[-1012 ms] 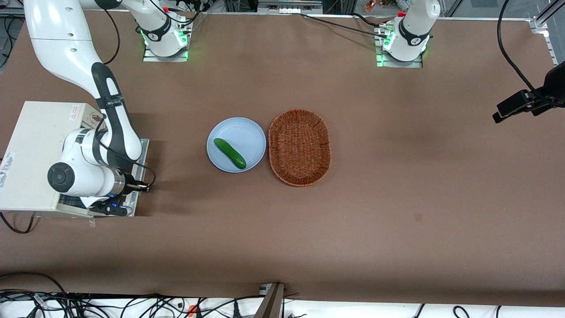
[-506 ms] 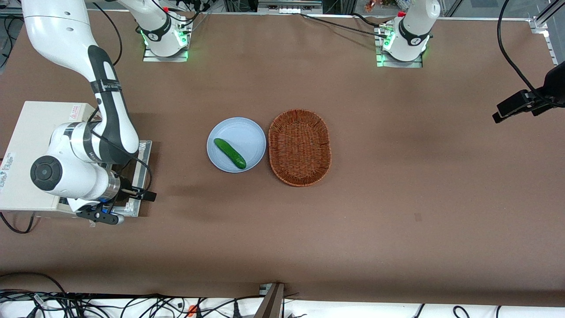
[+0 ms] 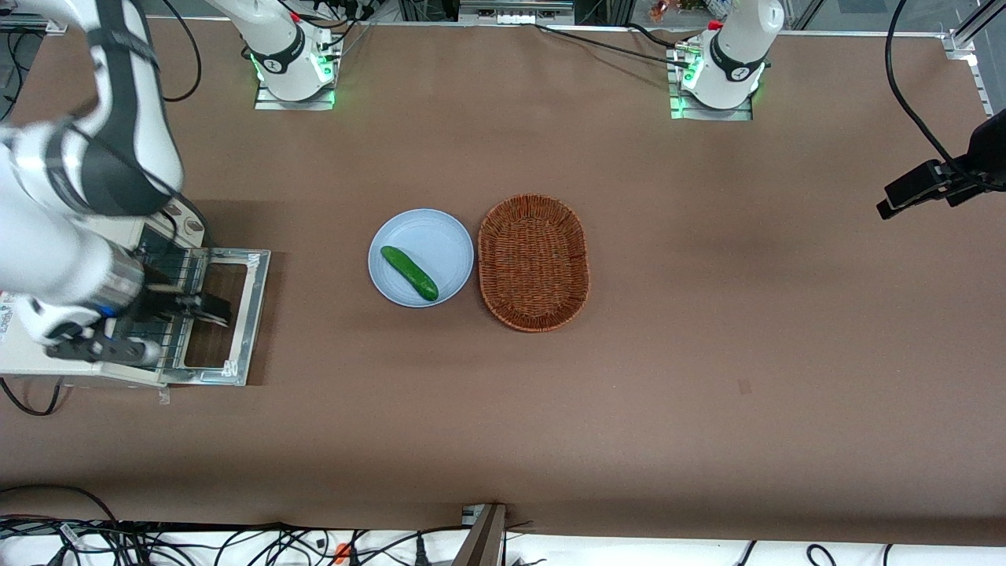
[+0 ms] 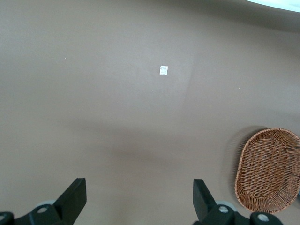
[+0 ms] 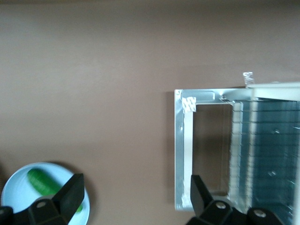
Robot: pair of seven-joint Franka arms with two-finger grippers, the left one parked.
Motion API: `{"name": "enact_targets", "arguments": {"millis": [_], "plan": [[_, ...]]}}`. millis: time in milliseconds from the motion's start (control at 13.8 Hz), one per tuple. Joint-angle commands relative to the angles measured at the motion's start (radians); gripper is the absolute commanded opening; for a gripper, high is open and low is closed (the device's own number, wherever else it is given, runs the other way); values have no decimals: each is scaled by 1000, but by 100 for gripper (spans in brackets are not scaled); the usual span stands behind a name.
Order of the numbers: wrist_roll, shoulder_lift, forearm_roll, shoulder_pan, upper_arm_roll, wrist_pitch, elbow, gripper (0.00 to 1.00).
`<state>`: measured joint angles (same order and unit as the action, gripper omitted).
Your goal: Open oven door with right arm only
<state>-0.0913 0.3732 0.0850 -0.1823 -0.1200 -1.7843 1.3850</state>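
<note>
The oven door (image 3: 250,310) lies folded down flat on the table in front of the cream-white oven (image 3: 23,355), shiny metal inner frame up. The table shows through its window. The right wrist view shows the door frame (image 5: 179,150) and the wire rack (image 5: 267,150) inside the oven. The handle is hidden. My right arm (image 3: 47,228) is raised over the oven. Its gripper (image 3: 206,308) hangs above the open door, open and empty, touching nothing. In the right wrist view the gripper (image 5: 136,187) has its fingers spread wide.
A light blue plate (image 3: 421,257) with a cucumber (image 3: 409,273) sits mid-table, beside a wicker basket (image 3: 534,262). Plate and cucumber also show in the right wrist view (image 5: 44,192). The parked left arm's black gripper hangs toward its end of the table.
The right arm has lifted up and swung toward its end of the table. The gripper has come off the door's edge, and the door now shows lying fully open and flat.
</note>
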Motion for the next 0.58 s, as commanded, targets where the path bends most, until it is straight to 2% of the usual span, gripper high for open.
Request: {"name": "enact_targets", "arguments": {"millis": [0,217,506], "plan": [[41,-135,-7,-3,-4,74,58,100],[82,-232,-13,-2,-4,89,118,100],[87,-247,-17,3,-4,89,115,100]]}}
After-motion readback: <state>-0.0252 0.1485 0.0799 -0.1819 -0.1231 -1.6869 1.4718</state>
